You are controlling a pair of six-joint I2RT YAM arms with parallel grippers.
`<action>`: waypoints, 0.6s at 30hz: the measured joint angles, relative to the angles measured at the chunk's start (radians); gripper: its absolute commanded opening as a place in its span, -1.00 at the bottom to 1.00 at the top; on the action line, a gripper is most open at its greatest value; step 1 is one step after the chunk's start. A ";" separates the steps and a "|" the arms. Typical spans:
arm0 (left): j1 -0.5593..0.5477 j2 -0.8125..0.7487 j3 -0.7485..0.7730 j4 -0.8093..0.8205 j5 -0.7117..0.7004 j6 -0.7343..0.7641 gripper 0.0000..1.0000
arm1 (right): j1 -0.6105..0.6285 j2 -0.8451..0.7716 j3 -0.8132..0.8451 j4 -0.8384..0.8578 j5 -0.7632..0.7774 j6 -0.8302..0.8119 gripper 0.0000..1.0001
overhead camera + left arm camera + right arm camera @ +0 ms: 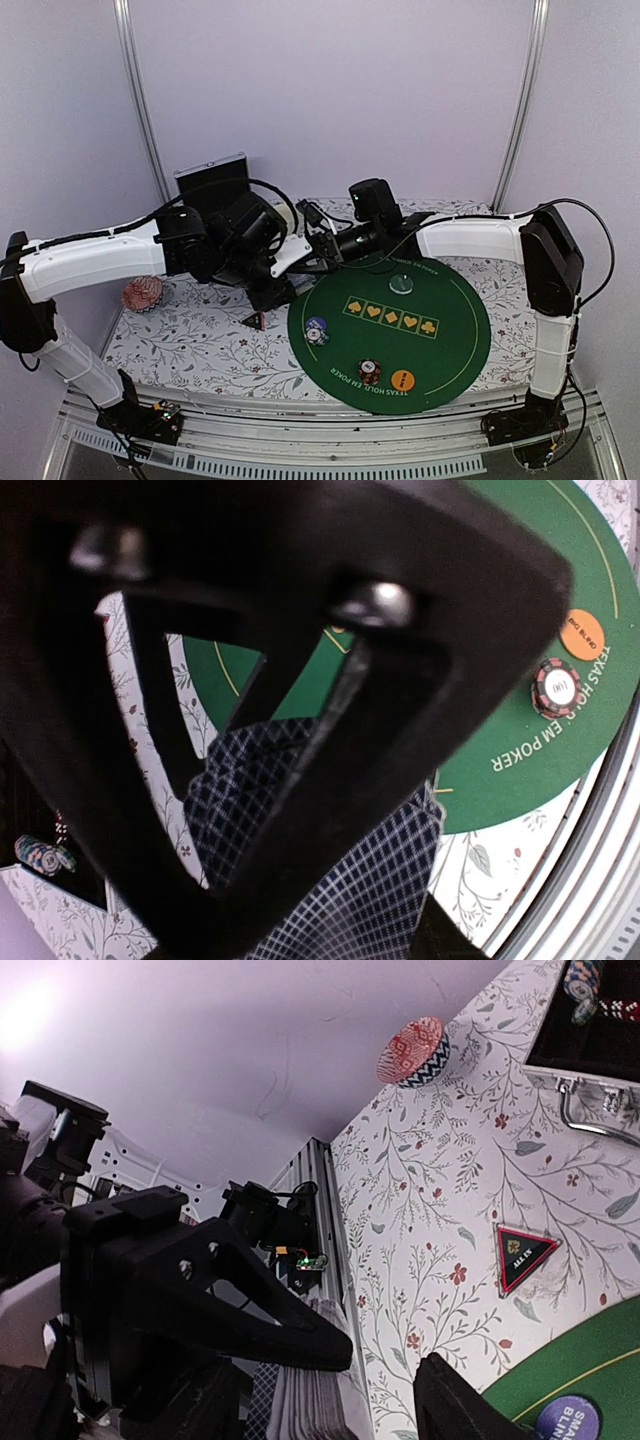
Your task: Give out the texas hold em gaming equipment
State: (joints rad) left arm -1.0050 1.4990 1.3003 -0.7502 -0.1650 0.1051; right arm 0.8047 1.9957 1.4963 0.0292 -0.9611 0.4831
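My left gripper [284, 256] is shut on a deck of playing cards [400, 880] with grey-blue grid backs, held above the table's floral cloth. My right gripper [313, 247] meets it from the right. Its jaws are open, and the deck's edge [320, 1400] lies beside the upper finger [260, 1300]. On the green poker mat [455, 330] sit a blue-white chip stack [316, 329], a dark red stack [369, 371], an orange disc [403, 380] and a pale green stack [401, 284]. The black-red triangular token [255, 320] lies on the cloth left of the mat.
A silver-edged black case [212, 180] stands open at the back left. A red patterned bowl [142, 293] sits at the left edge of the table. The wall is close behind. Both arms cross over the table's back half.
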 measured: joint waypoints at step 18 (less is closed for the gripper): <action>-0.010 -0.001 -0.025 0.010 -0.027 0.037 -0.07 | -0.001 0.013 -0.006 -0.058 -0.022 -0.058 0.16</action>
State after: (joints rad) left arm -1.0149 1.4982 1.2755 -0.7403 -0.1921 0.1421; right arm 0.8040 2.0090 1.4906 -0.0292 -0.9829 0.4255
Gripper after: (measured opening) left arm 0.467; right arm 0.596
